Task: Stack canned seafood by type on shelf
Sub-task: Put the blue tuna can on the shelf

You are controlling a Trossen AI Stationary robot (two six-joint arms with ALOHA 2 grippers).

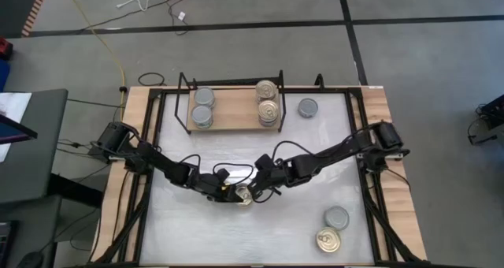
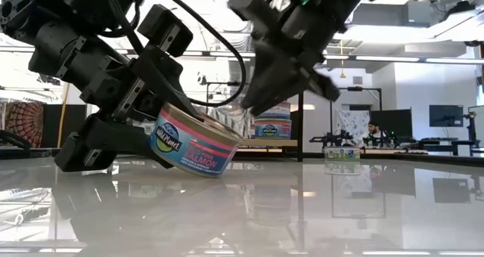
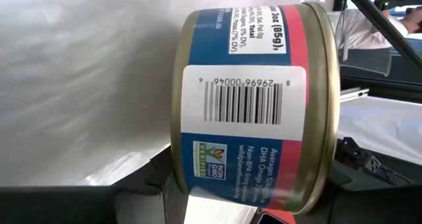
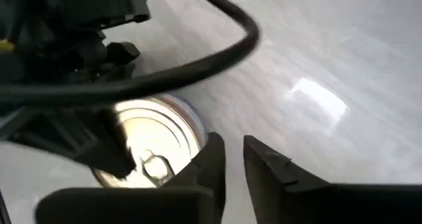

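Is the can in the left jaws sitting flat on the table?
No: in the low view the can is tilted, one edge raised off the table.

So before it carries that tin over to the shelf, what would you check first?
1. Left gripper holds the gold-topped tin: ok, fingers around it.
2. Tin level: not ok, tilted, one edge on the table.
3. Right gripper clear of the tin: ok, beside it, holding nothing.
4. Gold stacks on the shelf can take another: cannot tell.
5. Grip firm enough: cannot tell.
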